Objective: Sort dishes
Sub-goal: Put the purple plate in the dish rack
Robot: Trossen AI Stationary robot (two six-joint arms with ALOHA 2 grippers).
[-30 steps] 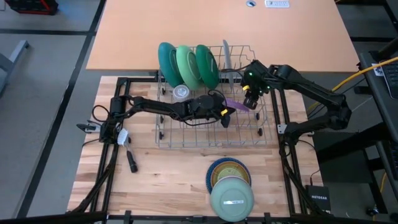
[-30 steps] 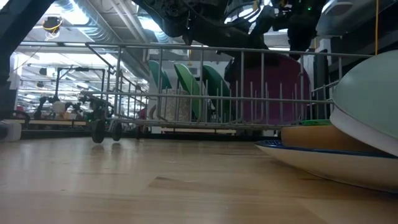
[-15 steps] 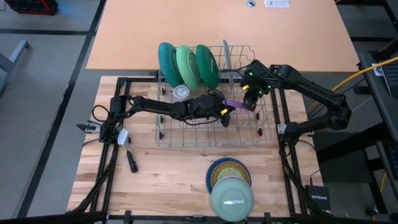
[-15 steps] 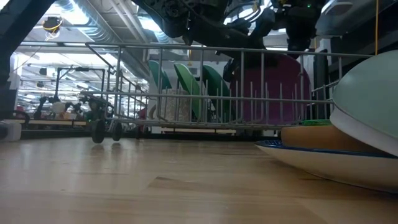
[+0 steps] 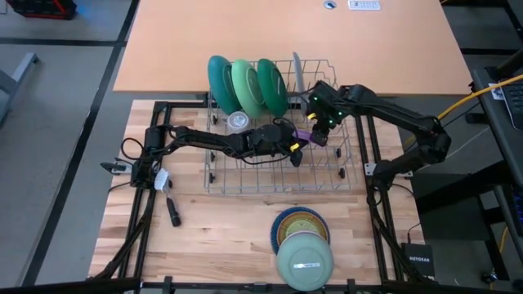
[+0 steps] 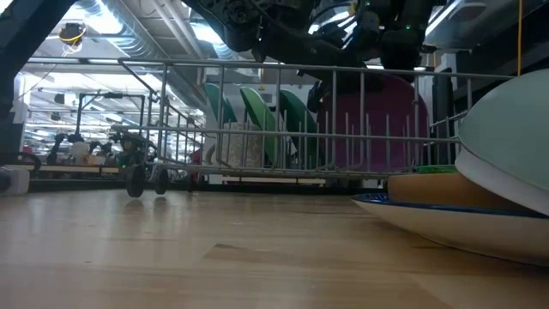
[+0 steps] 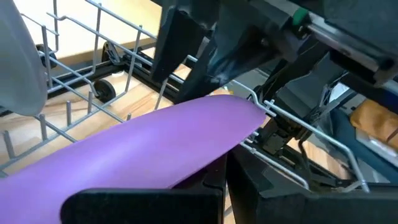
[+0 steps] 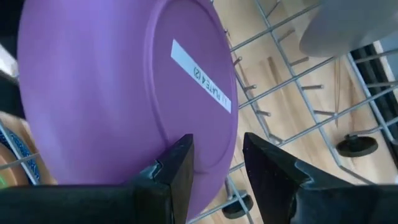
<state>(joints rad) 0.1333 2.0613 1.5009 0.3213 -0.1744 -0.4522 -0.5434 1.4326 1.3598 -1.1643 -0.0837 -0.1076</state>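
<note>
From above, the metal wire dish rack (image 5: 282,131) is sitting on the wooden table (image 5: 212,229), with three large green and teal round plastic plates (image 5: 247,84) standing on edge at its far end. The left gripper (image 5: 299,145) is reaching over the rack with its fingers clamped on a small purple round plastic plate (image 5: 304,136). The right gripper (image 5: 319,133) is hanging just beside it, at the plate's other edge. A stack of round dishes (image 5: 301,242) is lying near the table's front edge, a pale green bowl topmost.

In the low view, the purple plate (image 6: 377,120) is standing upright inside the rack (image 6: 283,120), under both dark arms.

The left wrist view is showing the purple plate's rim (image 7: 155,146) pinched between that arm's fingers (image 7: 143,205).

In the right wrist view, the right gripper's fingers (image 8: 174,168) are standing apart, straddling the edge of the labelled purple plate (image 8: 118,93); whether they are pressing it I cannot tell.
</note>
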